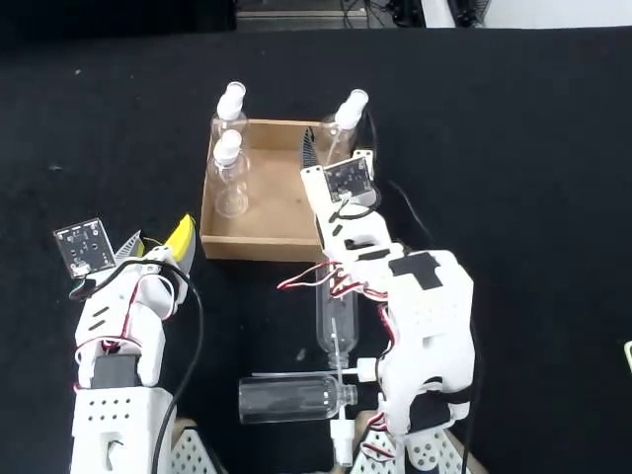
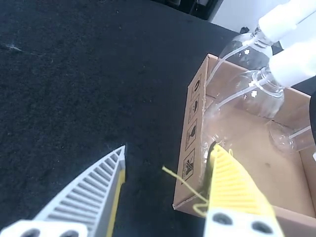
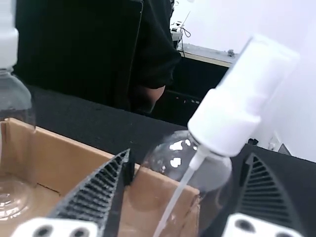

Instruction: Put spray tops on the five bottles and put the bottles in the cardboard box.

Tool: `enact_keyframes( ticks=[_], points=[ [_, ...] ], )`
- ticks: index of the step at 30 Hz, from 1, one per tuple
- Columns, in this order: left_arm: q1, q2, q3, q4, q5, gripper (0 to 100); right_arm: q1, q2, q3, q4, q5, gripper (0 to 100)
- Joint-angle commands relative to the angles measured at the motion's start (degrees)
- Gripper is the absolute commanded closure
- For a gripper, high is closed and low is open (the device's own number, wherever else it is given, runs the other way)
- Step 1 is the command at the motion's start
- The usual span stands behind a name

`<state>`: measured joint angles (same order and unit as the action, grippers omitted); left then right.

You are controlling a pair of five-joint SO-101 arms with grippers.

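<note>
Cardboard box held two capped bottles. My right pincer straddled a third bottle at the far corner, presumably to lower it in; whether it pinched, I could not tell. My left pincer hung spread, empty.

The black table bears the cardboard box and, near it, two clear bottles lying on their sides.

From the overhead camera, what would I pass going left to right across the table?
Left gripper, open → cardboard box → spray-topped bottle at the box's far right corner → right arm's white body. The bottles inside the box and the two lying ones overlap these, so they are left out.
</note>
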<state>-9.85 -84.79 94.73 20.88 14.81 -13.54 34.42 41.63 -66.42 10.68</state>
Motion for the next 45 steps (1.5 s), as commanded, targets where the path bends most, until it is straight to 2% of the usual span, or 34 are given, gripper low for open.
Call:
enact_keyframes(
  ticks=[1,6,12,18,26,33,45],
  points=[
    [0.48,-0.97,-0.84,-1.23,0.09,75,-0.44,-3.74,-0.31,-1.41,0.44,68.8],
    [0.48,-0.97,-0.84,-1.23,0.09,75,-0.53,-3.74,-0.22,-1.41,3.52,68.8],
    [0.48,-0.97,-0.84,-1.23,0.09,75,-1.14,-3.74,-0.31,-1.41,11.34,68.8],
    [0.48,-0.97,-0.92,-1.23,0.09,75,-0.79,-3.74,-1.54,-1.41,12.31,68.8],
    [0.48,-1.05,-1.01,-1.23,0.09,75,-1.41,-3.74,-1.63,-1.76,17.93,68.8],
    [0.48,-1.05,-1.01,-1.23,0.09,75,-1.67,-3.74,-1.36,-4.92,20.57,68.8],
    [0.48,-1.05,-1.01,-1.23,0.09,75,-2.37,-3.65,0.57,-5.01,20.48,68.8]
  ],
)
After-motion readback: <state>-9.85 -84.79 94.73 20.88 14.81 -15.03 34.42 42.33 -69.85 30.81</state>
